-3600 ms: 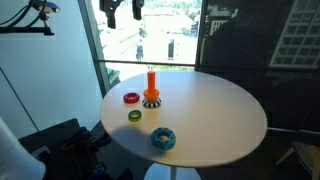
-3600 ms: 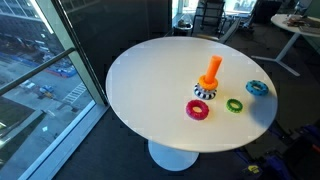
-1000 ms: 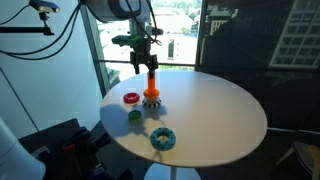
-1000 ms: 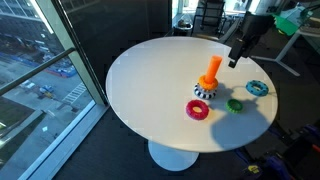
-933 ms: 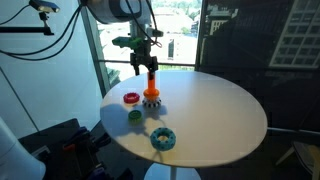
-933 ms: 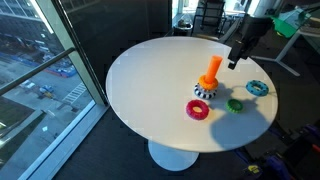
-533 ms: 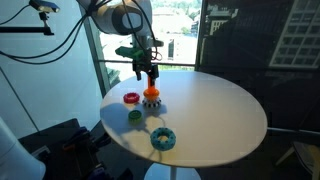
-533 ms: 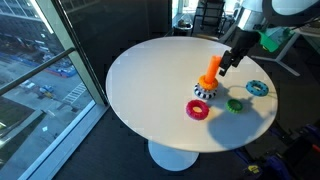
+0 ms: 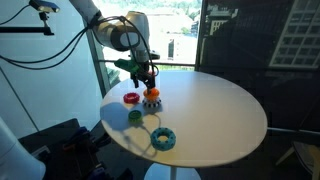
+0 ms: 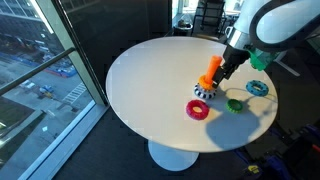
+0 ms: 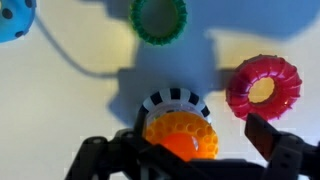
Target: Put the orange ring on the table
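A round white counter [image 9: 220,110] holds a small ring-stacking toy, and the task is at an early stage: the orange ring [image 11: 181,136] is not yet on the counter [image 11: 60,100]. In the wrist view it sits threaded on its post, directly above the black-and-white striped base [image 11: 172,102]. In an exterior view the ring [image 10: 207,82] rests low on the orange peg [image 10: 213,66], near the counter's centre. The claw [image 11: 185,150] is spread, one dark finger on either side of the ring, and does not appear to be pinching it. Gripping the ring, lifting it clear of the peg and setting it down on bare counter are, by my reading, all left to do. Seen from the wrist, the red ring [image 11: 263,87] lies at two o'clock from the orange ring, the green ring [image 11: 159,18] at twelve o'clock and the blue ring [image 11: 12,18] at ten o'clock, all flat on the counter. Compared with a second ago, the claw [image 9: 148,76] has come down a little, to beside the peg; a few seconds ago it was barely in view at the top edge. None of the rings has moved.
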`<state>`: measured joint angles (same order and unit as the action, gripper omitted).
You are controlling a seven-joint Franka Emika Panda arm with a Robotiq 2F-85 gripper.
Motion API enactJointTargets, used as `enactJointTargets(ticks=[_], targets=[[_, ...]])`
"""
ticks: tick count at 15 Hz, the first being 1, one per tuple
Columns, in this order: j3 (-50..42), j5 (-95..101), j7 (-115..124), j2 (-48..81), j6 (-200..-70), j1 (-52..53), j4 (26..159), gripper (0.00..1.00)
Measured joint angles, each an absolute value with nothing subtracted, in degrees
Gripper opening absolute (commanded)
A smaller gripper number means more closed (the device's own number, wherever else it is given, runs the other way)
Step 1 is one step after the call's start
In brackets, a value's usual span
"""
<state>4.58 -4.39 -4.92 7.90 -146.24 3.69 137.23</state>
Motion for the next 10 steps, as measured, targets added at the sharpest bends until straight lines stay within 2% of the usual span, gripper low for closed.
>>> enactJointTargets(ticks=[10], targets=[[4.6, -4.3, 0.6, 11.9, -152.6, 4.1, 137.5, 1.0]])
